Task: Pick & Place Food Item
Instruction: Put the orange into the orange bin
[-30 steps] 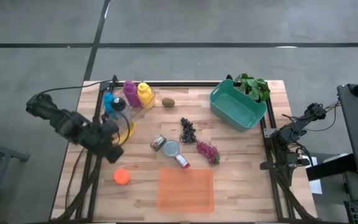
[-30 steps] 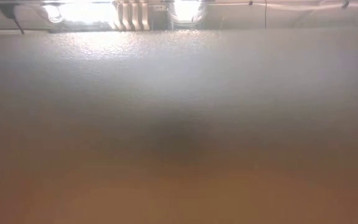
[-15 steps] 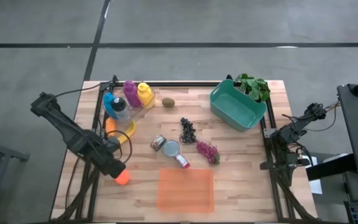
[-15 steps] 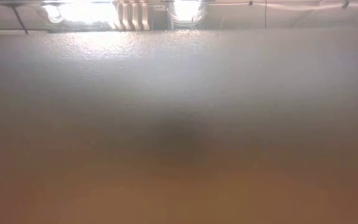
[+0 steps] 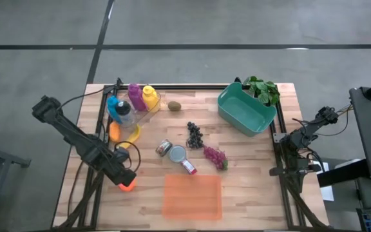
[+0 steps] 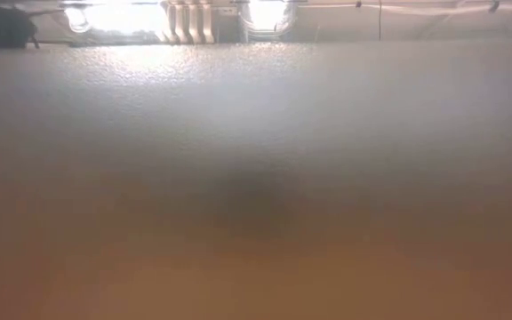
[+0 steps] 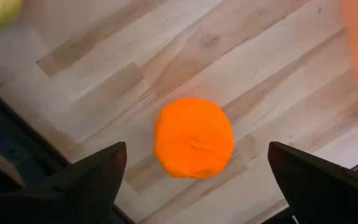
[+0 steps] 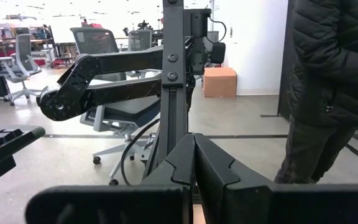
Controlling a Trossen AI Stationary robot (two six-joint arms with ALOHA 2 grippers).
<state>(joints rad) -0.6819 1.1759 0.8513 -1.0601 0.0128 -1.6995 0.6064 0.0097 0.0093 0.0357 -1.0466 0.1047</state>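
The round orange food item (image 7: 193,137) is seen lying on the wooden table (image 7: 272,56), directly beneath the left pincer (image 5: 126,180) and centred between its wide-spread fingers (image 7: 79,183). The right pincer (image 8: 194,163), fully closed, is parked well apart.

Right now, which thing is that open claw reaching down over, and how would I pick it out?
Start at the wooden table and find the flat orange mat. Just beside it, under the open left gripper, lies the orange fruit: round and plain orange, unlike the flat mat.
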